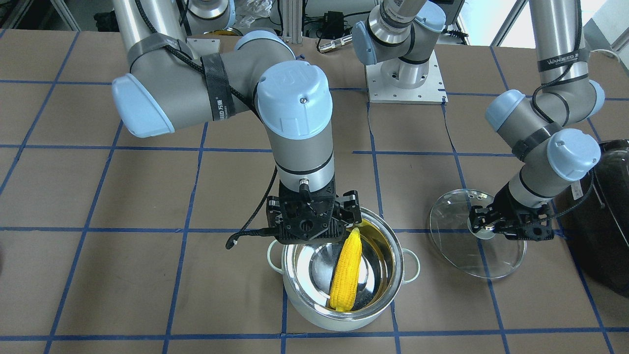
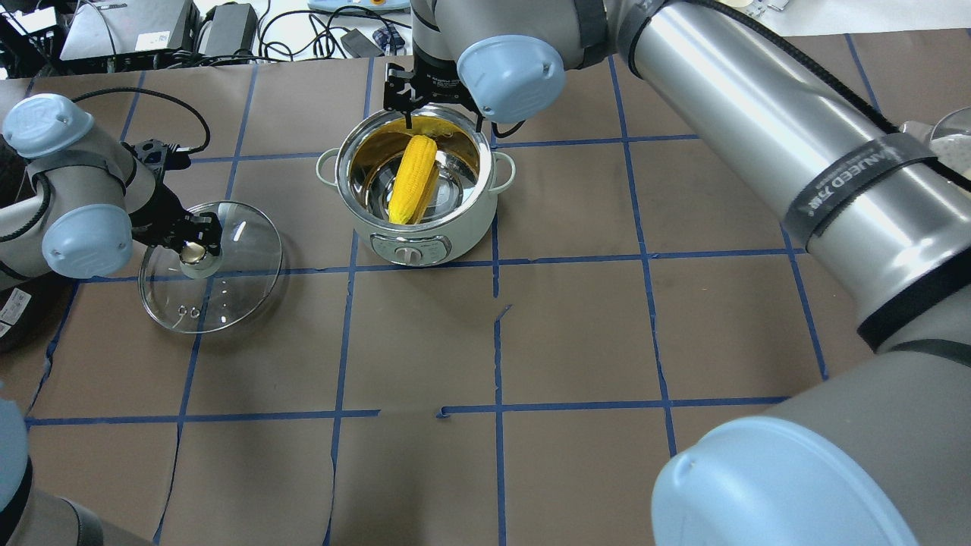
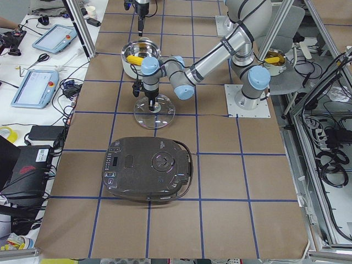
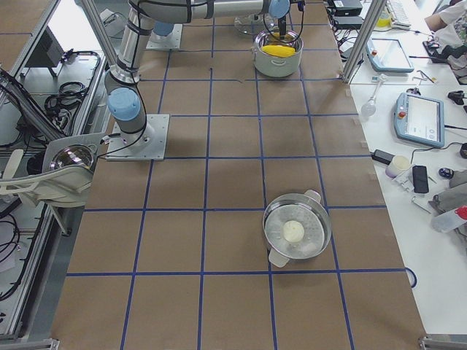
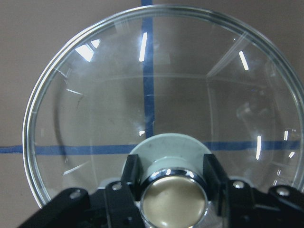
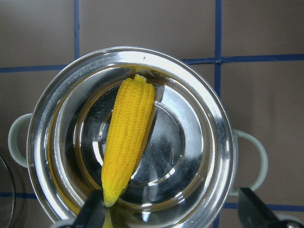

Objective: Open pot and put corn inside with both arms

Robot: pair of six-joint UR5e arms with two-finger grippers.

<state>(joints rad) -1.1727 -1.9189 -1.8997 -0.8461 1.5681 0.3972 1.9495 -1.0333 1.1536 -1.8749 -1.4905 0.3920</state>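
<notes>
The pale mint-green pot (image 1: 314, 322) stands open on the table, and it also shows in the overhead view (image 2: 463, 227). The yellow corn (image 1: 346, 273) lies slanted inside it, its thin tip against the steel wall (image 6: 128, 133). My right gripper (image 1: 319, 231) hangs just above the pot's rim, open, with its fingertips (image 6: 92, 213) wide apart and off the corn. The glass lid (image 2: 227, 288) rests on the table to my left of the pot. My left gripper (image 5: 173, 173) is shut on its brass-coloured knob (image 5: 173, 202).
A large black appliance (image 3: 148, 168) sits beyond the lid on my left side (image 1: 604, 216). A steel pan (image 4: 295, 233) holding a white ball stands far off on my right side. The right arm's long links (image 2: 796, 136) stretch over the table.
</notes>
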